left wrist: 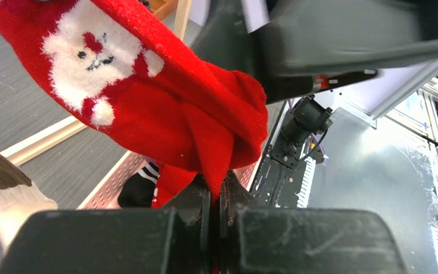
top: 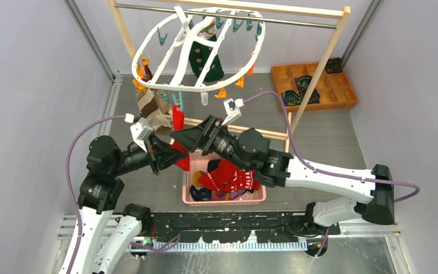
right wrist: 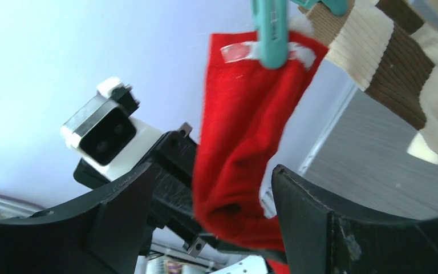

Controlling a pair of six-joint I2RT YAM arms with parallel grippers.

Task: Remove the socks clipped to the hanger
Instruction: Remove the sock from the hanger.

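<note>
A white oval hanger (top: 188, 89) is hanging from the metal rail (top: 228, 14) of a wooden rack at the back of the table. Orange and teal clips are dangling around its rim.

3 socks are showing on it. A dark green sock (top: 205, 57) is hanging near the middle. A beige and brown striped sock (top: 151, 105) is hanging at the front left edge. Just beside it, a red sock (top: 178, 117) with a Santa face is hanging from a teal clip (right wrist: 271, 28) that is gripping its top edge.

The left gripper (top: 174, 155) is reaching in from the left. Its jaws are pressing tight together on a fold at the lower end of the red sock, with almost no gap between them in the left wrist view.

The right gripper (top: 174, 136) is reaching in from the right, just above the left one. Its jaws are standing wide apart, 1 finger on each side of the red sock. The fabric is hanging loose between them and they are gripping nothing.

Below both grippers, a pink basket (top: 185, 185) is sitting on the table, holding several loose socks, with a red patterned one on top. A wooden tray (top: 319, 107) with compartments is sitting at the back right, with dark rolled items in some of them.
</note>
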